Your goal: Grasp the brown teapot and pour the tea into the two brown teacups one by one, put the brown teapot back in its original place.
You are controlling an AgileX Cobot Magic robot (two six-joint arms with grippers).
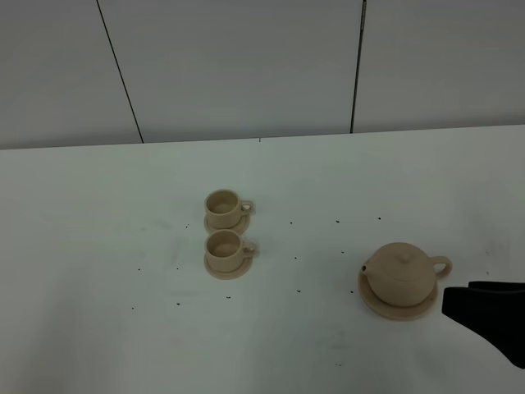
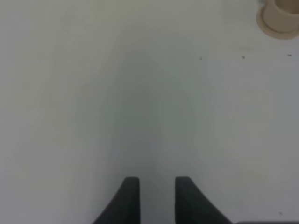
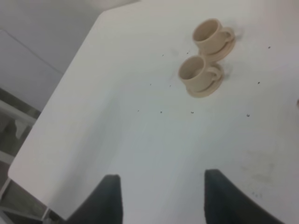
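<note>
The brown teapot (image 1: 401, 272) stands upright on its wide tan saucer (image 1: 399, 311) at the right of the white table, with its spout to the left and its handle to the right. The two brown teacups (image 1: 223, 203) (image 1: 225, 245) stand on small saucers left of centre, one behind the other. They also show in the right wrist view (image 3: 208, 32) (image 3: 194, 71). My right gripper (image 1: 461, 302) hovers just right of the teapot, apart from it; it is open and empty (image 3: 163, 200). My left gripper (image 2: 157, 200) is empty over bare table, its fingers a little apart. One cup (image 2: 281, 16) shows at that view's edge.
The white table (image 1: 107, 271) has small dark specks around the cups and teapot. A grey panelled wall (image 1: 246, 66) rises behind it. The right wrist view shows the table's edge and corner (image 3: 14, 170) with the floor below.
</note>
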